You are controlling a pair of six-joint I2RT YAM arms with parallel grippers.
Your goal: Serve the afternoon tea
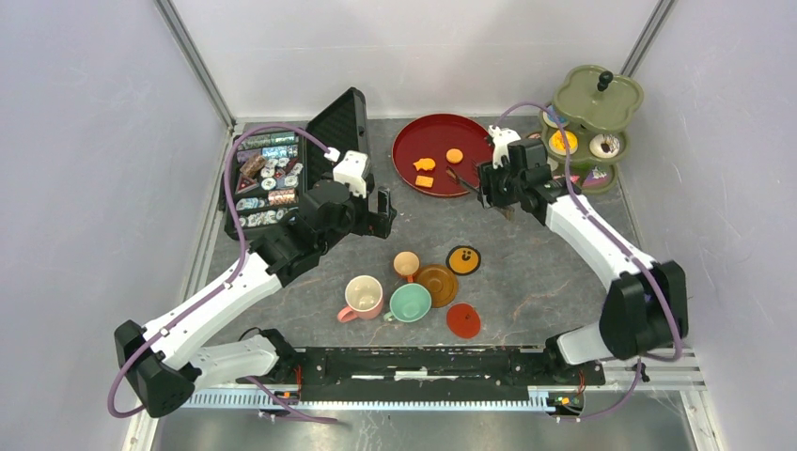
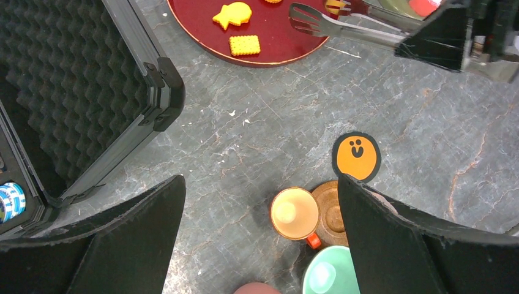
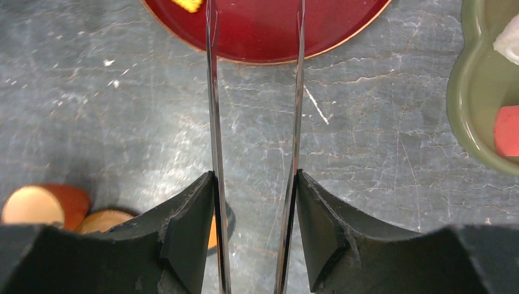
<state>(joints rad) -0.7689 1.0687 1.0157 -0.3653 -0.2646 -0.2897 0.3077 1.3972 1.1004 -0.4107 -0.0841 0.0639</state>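
Observation:
Three orange biscuits (image 1: 424,163) lie on the red plate (image 1: 467,132). Poker chips and tokens (image 1: 266,180) sit in the open black case at the left. The pink cup (image 1: 364,296), mint cup (image 1: 410,303) and small orange cup (image 1: 406,264) stand mid-table among a brown saucer (image 1: 438,285), an orange face saucer (image 1: 463,259) and a red saucer (image 1: 462,320). My left gripper (image 2: 260,208) is open and empty above the orange cup (image 2: 295,212). My right gripper (image 3: 254,184) is shut on the metal tongs (image 3: 212,122). The tongs' tips (image 2: 306,18) reach over the plate's edge and hold nothing.
The black case (image 1: 338,117) has its foam-lined lid raised at the back left. A green tiered stand (image 1: 598,99) at the back right holds a few pastries. Its lower tray shows in the right wrist view (image 3: 468,92). Grey walls close in the sides.

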